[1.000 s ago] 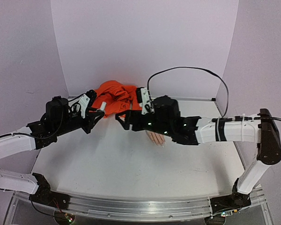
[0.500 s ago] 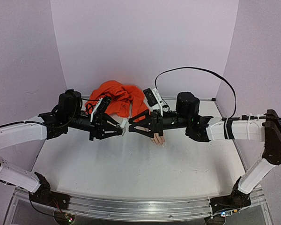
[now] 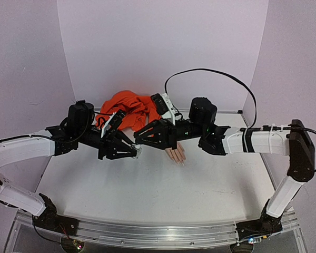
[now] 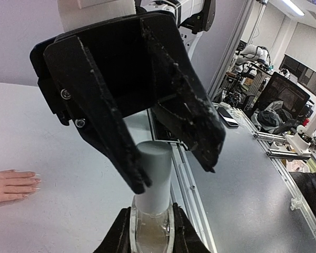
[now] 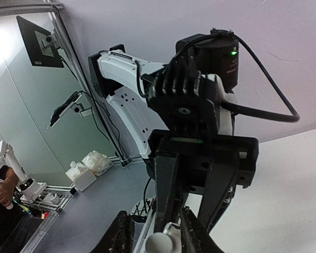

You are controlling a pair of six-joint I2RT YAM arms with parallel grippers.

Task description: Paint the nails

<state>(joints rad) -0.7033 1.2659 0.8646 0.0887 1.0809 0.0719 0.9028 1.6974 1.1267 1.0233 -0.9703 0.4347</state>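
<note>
Nails [image 4: 37,181]: tiny pale tips on flesh-coloured mannequin hand [image 3: 175,154], lying on white table [image 3: 147,200]. Long axis 11-to-5 o'clock, fingertips at 5, crumpled orange sleeve [image 3: 127,108] at 11. Left hand [image 3: 135,153] pinching small clear bottle [image 4: 150,234]. Right hand [image 3: 140,139] spread astride bottle's grey cap [image 4: 152,174], not yet gripping. Nails near, at 4 o'clock from bottle. Right arm nearer, likely brush carrier.
</note>
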